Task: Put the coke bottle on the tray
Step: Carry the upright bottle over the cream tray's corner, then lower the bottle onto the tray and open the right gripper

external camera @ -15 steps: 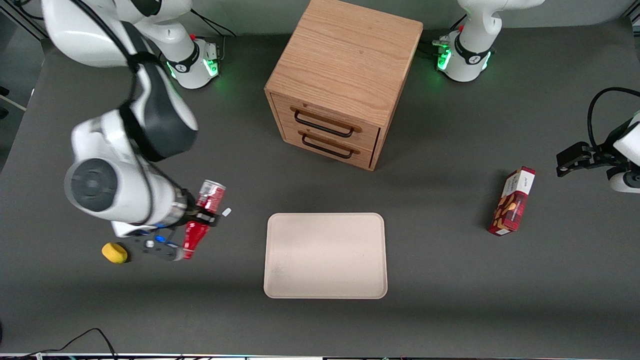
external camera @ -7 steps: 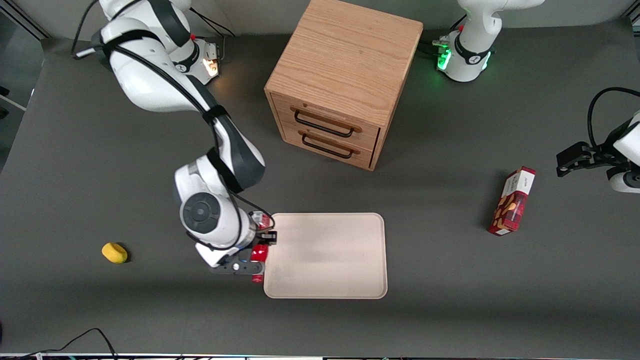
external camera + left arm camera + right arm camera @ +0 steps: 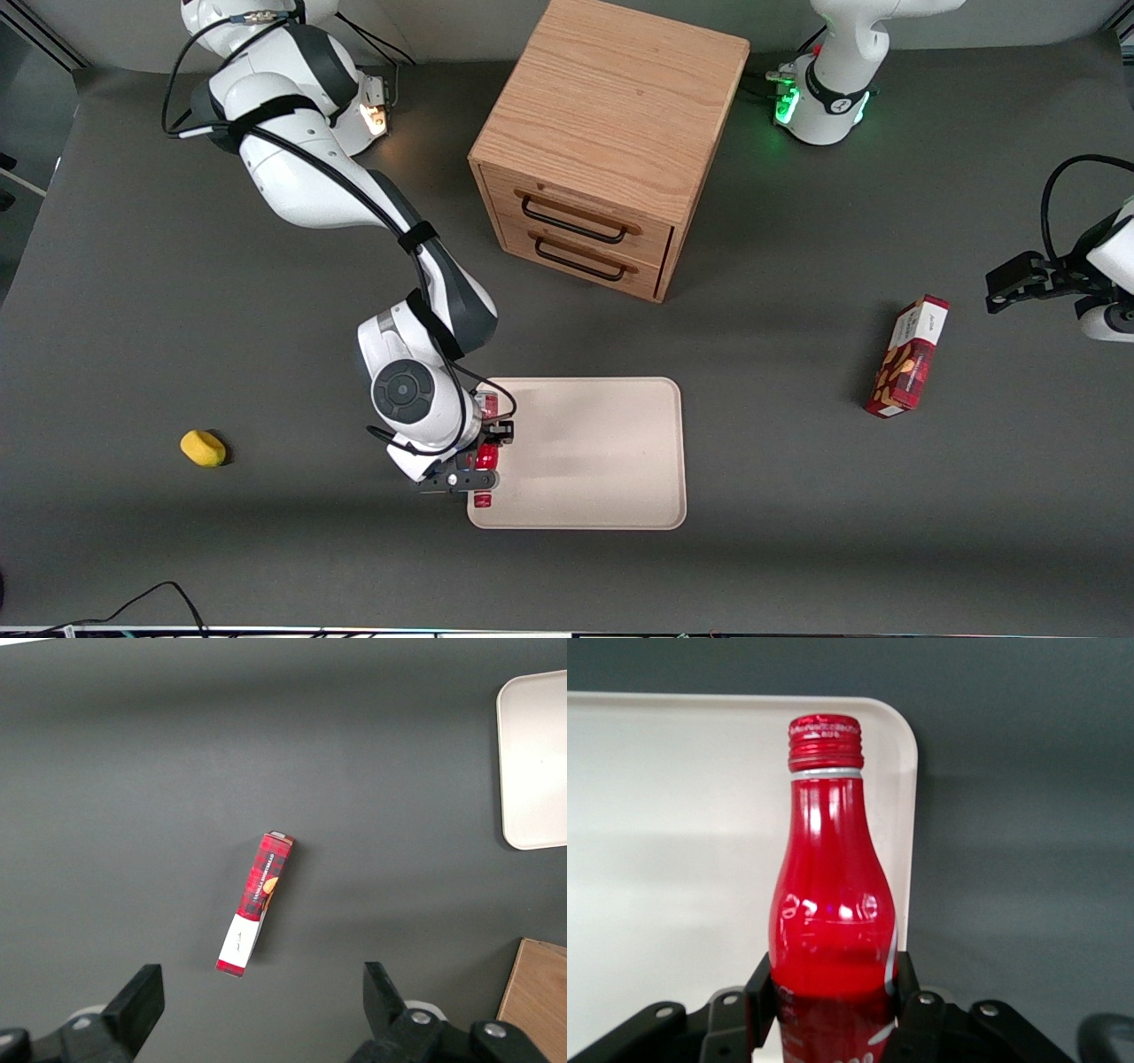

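So the right arm's black two-finger gripper (image 3: 483,454) is clamped around the lower body of the small slim red coke bottle (image 3: 831,904), one finger on each side. The bottle is lying roughly level, red cap pointing toward the front camera, held up over the working-arm edge of the flat pale beige rectangular tray (image 3: 594,461) with the low rim. In the wrist view the cap sits just inside the tray's rounded corner. Elsewhere on the dark grey table (image 3: 797,532): a wooden two-drawer cabinet (image 3: 607,142), a red rectangular snack box (image 3: 907,358) toward the parked arm's end, and a small yellow lump (image 3: 203,447) toward the working arm's end.
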Controlling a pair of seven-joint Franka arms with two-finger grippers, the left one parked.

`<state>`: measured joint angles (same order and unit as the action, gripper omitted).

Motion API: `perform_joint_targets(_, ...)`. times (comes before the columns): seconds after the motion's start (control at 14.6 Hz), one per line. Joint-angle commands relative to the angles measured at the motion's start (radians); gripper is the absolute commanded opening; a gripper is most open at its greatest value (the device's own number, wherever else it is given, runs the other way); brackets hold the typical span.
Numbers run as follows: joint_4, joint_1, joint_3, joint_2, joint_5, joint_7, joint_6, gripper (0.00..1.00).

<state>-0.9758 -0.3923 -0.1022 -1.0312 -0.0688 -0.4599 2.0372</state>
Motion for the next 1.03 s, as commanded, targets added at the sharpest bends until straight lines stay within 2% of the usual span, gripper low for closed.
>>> perform_joint_targets(0.0,0.052,-0.017,0.012,-0.036,-0.008,-0.005,0.006,0.00)
perform_joint_targets(0.34,0.051,-0.019,0.012,-0.069,-0.008,-0.118,0.070,0.00)
perform_joint_targets(0.68,0.049,-0.019,0.012,-0.082,-0.008,-0.121,0.089,0.00)
perform_joint_targets(0.75,0.048,-0.019,0.012,-0.082,-0.008,-0.123,0.089,0.26)
perform_joint_targets(0.82,0.048,-0.019,0.012,-0.082,-0.009,-0.123,0.089,0.90)
perform_joint_targets(0.89,0.048,-0.023,0.012,-0.082,-0.009,-0.137,0.089,1.00)
perform_joint_targets(0.96,0.048,-0.031,0.013,-0.082,-0.011,-0.147,0.089,1.00)
